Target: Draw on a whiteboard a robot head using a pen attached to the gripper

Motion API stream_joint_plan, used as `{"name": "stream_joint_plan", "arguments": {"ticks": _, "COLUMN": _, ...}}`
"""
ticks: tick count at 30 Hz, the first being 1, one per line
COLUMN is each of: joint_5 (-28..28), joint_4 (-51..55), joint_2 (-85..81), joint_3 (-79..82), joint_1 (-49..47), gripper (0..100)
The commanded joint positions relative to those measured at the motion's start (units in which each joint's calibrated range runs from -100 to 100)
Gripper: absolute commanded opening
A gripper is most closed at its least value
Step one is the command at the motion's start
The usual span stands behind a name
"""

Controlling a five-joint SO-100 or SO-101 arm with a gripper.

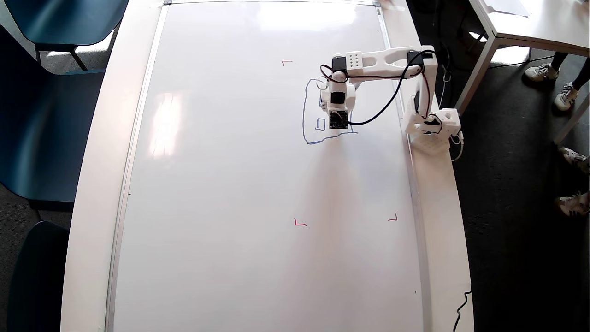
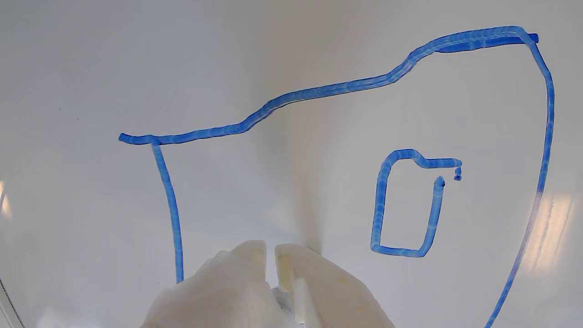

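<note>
The whiteboard (image 1: 230,175) fills the table top, and its glossy surface also fills the wrist view (image 2: 91,68). The robot head (image 1: 304,110) is a wobbly blue outline with a small rectangle (image 1: 320,124) and another, partly hidden shape inside. In the wrist view the outline (image 2: 319,93) arches over that small rectangle (image 2: 380,205). My gripper (image 1: 338,108) hangs over the right part of the drawing. In the wrist view the gripper (image 2: 270,255) enters from the bottom, its two white fingers (image 2: 314,282) almost touching, close above the board. The pen does not show clearly in either view.
Three red corner marks (image 1: 299,223) show around the drawing area. The arm's white base (image 1: 431,127) stands on the right table rim, with a black cable looping to the wrist. Blue chairs stand at the left, and another table and people's feet are at the right.
</note>
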Motion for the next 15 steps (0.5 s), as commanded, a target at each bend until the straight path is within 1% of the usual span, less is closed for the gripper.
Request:
{"name": "stream_joint_plan", "arguments": {"ticks": 1, "joint_5": 0.09, "joint_4": -0.18, "joint_2": -0.19, "joint_3": 0.65, "joint_1": 0.25, "gripper": 1}}
{"name": "stream_joint_plan", "arguments": {"ticks": 15, "joint_5": 1.11, "joint_4": -0.09, "joint_2": -1.03, "joint_3": 1.29, "joint_1": 4.31, "gripper": 1}}
